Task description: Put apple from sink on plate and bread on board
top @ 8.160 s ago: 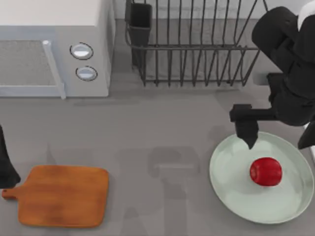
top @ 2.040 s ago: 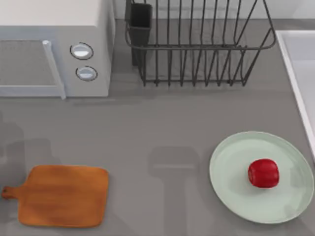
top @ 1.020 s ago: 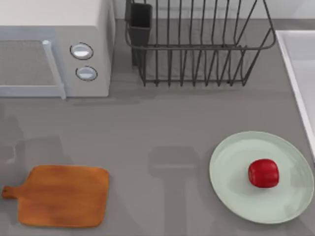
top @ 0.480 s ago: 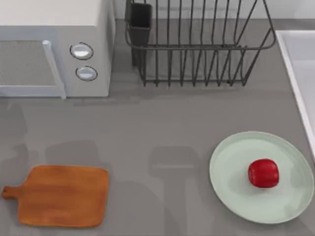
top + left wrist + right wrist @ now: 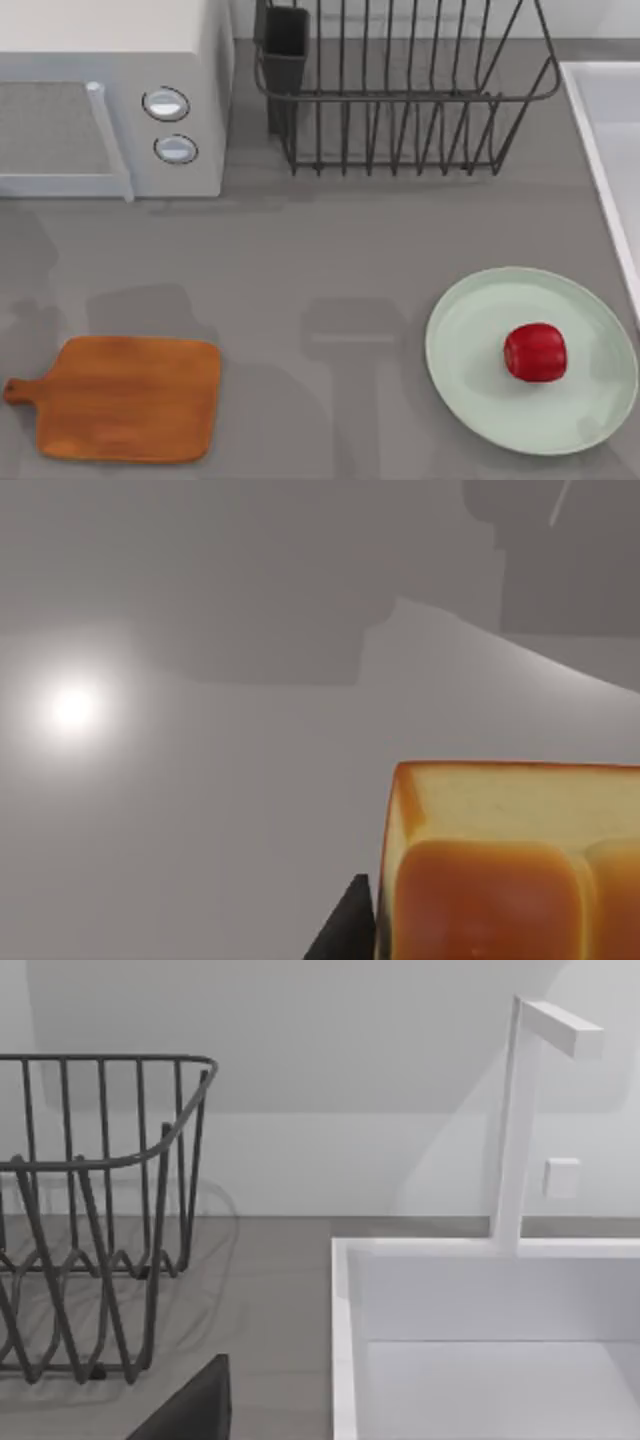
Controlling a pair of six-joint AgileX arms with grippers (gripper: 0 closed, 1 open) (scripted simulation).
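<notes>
The red apple (image 5: 535,351) lies on the mint-green plate (image 5: 470,392) at the table's front right. At the front left the wooden board (image 5: 130,398) lies bare. A strip of the pale sink (image 5: 603,140) runs along the right edge. In the left wrist view the golden-brown bread (image 5: 500,870) sits close up, hanging above the grey surface, with a black finger (image 5: 347,935) of my left gripper against its side. The right wrist view looks at the sink's (image 5: 345,1350) rim, with one dark finger (image 5: 190,1405) of my right gripper low in the picture.
A white microwave (image 5: 110,100) stands at the back left and a dark wire dish rack (image 5: 400,90) at the back middle. A white faucet (image 5: 520,1120) rises behind the sink. Arm shadows fall on the table's left part.
The right arm, over the plate in the oldest frame, has left the top view. Shadows at the table's left have grown and shifted right. The apple stays on the plate.
</notes>
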